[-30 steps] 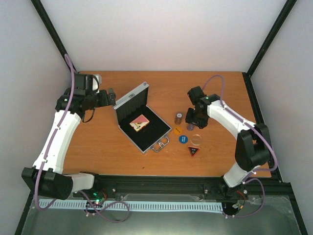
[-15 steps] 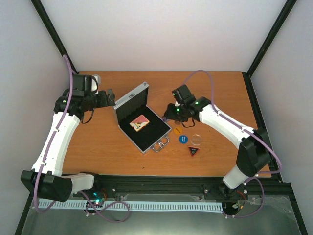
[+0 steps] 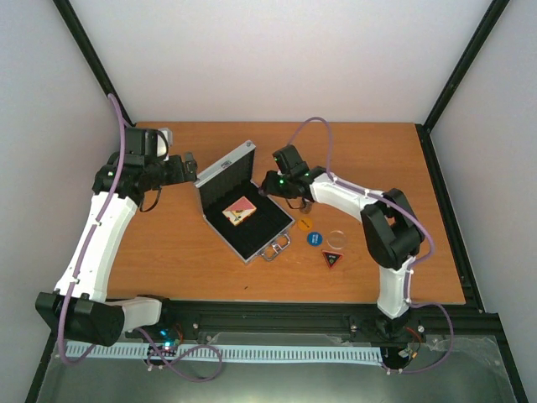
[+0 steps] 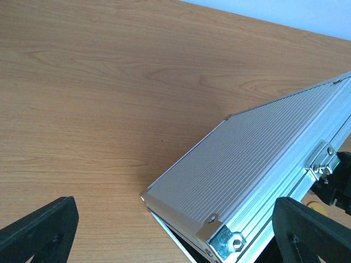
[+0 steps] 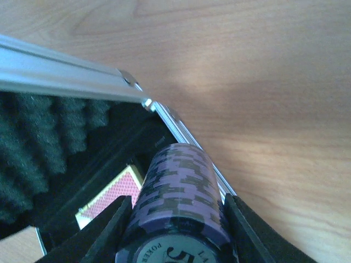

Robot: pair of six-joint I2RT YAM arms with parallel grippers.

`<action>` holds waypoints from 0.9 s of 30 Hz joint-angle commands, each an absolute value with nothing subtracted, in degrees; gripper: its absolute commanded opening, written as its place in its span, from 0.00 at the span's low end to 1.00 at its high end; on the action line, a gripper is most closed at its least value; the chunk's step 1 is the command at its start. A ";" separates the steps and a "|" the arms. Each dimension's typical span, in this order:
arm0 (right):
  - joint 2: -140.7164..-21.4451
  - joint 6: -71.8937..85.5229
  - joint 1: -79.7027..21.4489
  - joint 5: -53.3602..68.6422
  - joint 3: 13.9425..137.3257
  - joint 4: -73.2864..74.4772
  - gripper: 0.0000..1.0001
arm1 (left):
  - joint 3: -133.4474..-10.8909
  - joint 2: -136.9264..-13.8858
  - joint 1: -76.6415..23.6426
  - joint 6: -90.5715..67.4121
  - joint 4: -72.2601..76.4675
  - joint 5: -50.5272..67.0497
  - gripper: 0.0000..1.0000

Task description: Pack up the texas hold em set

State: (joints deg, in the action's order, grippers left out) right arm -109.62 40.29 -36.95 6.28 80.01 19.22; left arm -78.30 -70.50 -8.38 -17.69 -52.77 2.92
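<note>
Lying open mid-frame on the desk (image 3: pixel 168 252), the silver case (image 3: pixel 252 227) has the left pincer (image 3: pixel 190 161) released wide beside its lid, while the right pincer (image 5: pixel 175 235) grasps a purple chip stack (image 5: pixel 178 186) over the case's rim, so releasing too early may spill chips onto the rim or the red card deck (image 3: pixel 240 211).
</note>
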 commanded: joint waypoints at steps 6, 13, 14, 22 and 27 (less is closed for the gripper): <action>-113.16 41.39 -37.85 5.94 85.91 6.59 0.03 | -78.80 -70.29 -8.53 -16.53 -52.93 2.64 1.00; -114.88 43.48 -39.63 6.23 85.83 5.15 0.03 | -79.22 -71.21 -8.53 -16.00 -52.98 2.97 1.00; -114.84 43.63 -39.90 6.09 85.75 5.29 0.03 | -79.29 -71.29 -8.53 -16.00 -52.94 2.99 1.00; -114.44 44.68 -41.37 4.35 84.50 5.65 0.03 | -79.23 -71.53 -8.53 -15.90 -52.67 3.48 1.00; -115.07 45.07 -41.40 2.45 82.70 3.96 0.03 | -78.69 -71.30 -8.53 -15.82 -52.78 3.60 1.00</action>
State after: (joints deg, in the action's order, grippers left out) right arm -115.66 44.23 -41.04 5.13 83.53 9.65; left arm -78.30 -71.20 -8.38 -16.71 -52.77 3.07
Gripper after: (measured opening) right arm 0.429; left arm 0.998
